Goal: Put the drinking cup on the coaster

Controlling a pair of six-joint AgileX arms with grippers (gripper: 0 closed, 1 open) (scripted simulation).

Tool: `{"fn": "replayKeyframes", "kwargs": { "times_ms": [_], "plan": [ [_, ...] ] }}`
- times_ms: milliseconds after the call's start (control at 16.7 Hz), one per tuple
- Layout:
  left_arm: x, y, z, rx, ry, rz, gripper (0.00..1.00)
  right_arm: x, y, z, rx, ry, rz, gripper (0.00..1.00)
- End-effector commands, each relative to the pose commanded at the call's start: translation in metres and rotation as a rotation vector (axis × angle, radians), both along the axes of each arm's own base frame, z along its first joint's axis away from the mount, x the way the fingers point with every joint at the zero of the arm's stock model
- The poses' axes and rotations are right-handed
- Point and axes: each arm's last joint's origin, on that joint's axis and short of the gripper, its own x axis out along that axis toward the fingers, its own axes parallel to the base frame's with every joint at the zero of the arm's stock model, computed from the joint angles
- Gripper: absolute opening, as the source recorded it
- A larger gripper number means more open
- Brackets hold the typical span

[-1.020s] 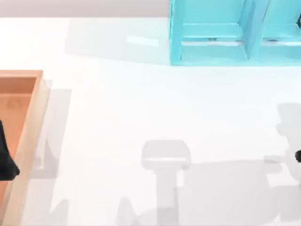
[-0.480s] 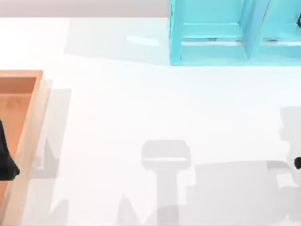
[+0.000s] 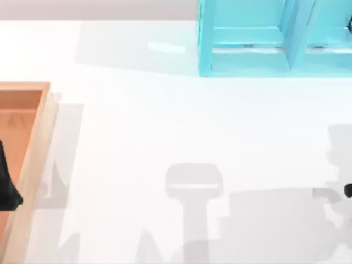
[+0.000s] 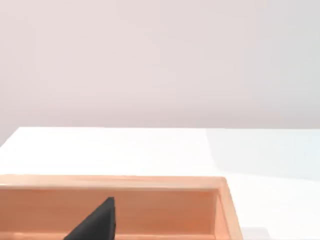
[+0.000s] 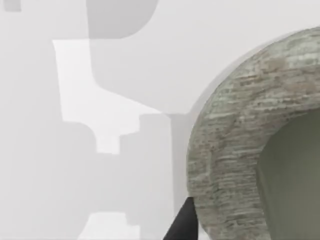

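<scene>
A round grey-green thing (image 5: 235,150) with a rough, stony rim and a smooth olive-grey hollow lies on the white table, very close under my right wrist. I cannot tell whether it is the drinking cup or the coaster. A black part of my right gripper (image 5: 182,225) shows right beside its rim. From above, my right gripper (image 3: 348,191) is a small dark spot at the table's right edge. My left gripper (image 3: 6,190) hangs over the wooden tray (image 3: 38,143) at the far left, and it shows again (image 4: 97,222) in front of the tray's wall (image 4: 165,210).
A turquoise shelf unit (image 3: 247,60) stands at the back right. The wooden tray takes up the left edge. Grey arm shadows (image 3: 193,181) lie across the white tabletop's front half.
My right gripper has slid a little toward the table's front edge, and its shadow moved with it. The left arm has not moved.
</scene>
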Motion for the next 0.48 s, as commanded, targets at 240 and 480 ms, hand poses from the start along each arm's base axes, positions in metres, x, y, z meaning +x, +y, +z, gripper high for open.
{"fn": "replayKeyframes", "kwargs": {
  "times_ms": [240,480],
  "plan": [
    [0.0000,0.0000,0.0000,0.000,0.000,0.000,1.00,0.0000,0.0000,0.0000,0.000,0.000,0.000,1.00],
    [0.0000,0.0000,0.0000,0.000,0.000,0.000,1.00,0.0000,0.0000,0.0000,0.000,0.000,0.000,1.00]
  ]
}}
